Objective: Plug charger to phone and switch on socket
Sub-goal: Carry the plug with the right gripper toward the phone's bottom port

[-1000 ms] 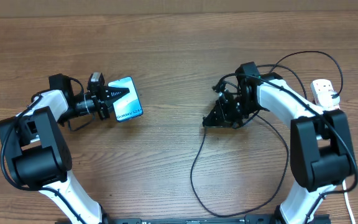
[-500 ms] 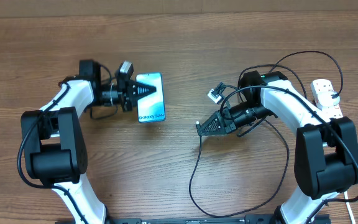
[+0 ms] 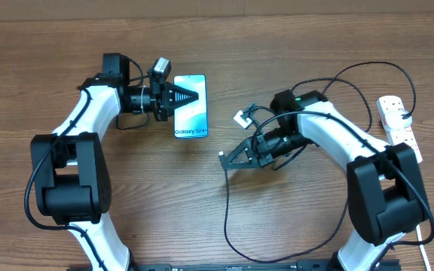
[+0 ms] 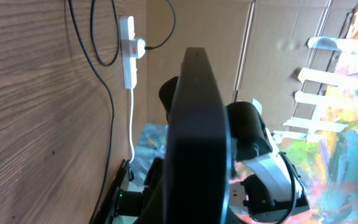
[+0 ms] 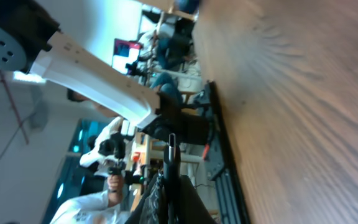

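Note:
My left gripper (image 3: 181, 95) is shut on the phone (image 3: 191, 111), a slim smartphone with a light blue screen reading "Galaxy S24", held above the table left of centre. In the left wrist view the phone (image 4: 197, 124) shows edge-on as a dark slab. My right gripper (image 3: 229, 156) is shut on the charger (image 3: 227, 197), its small plug tip at the fingertips, the thin black cable looping down to the table's front. In the right wrist view the plug (image 5: 171, 155) sticks up between the fingers. The socket (image 3: 398, 120), a white power strip, lies at the far right.
A plug with a black cable is in the socket's far end (image 3: 389, 105). The socket also shows in the left wrist view (image 4: 129, 53), with its white cord running down. A small white wrist camera sits on the right arm.
The left gripper has carried the phone right and farther back. The right gripper has moved left with the charger plug, closing the gap between them.

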Robot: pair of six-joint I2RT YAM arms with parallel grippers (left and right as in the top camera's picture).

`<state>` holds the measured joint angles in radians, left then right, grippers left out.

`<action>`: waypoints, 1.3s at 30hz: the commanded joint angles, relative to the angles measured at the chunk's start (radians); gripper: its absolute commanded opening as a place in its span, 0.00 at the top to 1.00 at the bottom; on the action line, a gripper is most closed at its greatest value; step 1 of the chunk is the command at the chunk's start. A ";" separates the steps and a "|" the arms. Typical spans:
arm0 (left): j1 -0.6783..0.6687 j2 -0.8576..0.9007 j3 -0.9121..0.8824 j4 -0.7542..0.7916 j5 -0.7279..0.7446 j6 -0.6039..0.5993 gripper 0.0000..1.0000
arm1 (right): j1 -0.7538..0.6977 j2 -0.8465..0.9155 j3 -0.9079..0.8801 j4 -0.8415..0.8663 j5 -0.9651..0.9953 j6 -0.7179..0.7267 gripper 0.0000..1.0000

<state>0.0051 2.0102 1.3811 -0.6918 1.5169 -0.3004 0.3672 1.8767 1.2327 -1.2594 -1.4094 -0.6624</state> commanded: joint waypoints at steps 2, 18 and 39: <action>-0.025 -0.043 0.024 -0.004 0.029 -0.015 0.96 | 0.036 -0.027 -0.008 0.068 -0.077 0.071 0.96; -0.039 -0.043 0.024 -0.010 0.026 -0.022 0.96 | 0.046 -0.027 -0.007 0.459 -0.028 0.597 0.96; -0.039 -0.043 0.024 0.074 -0.107 -0.128 0.96 | 0.055 -0.027 -0.007 0.589 0.032 0.800 0.96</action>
<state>-0.0265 2.0102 1.3811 -0.6434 1.4029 -0.3985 0.4213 1.8767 1.2301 -0.6872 -1.3785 0.0895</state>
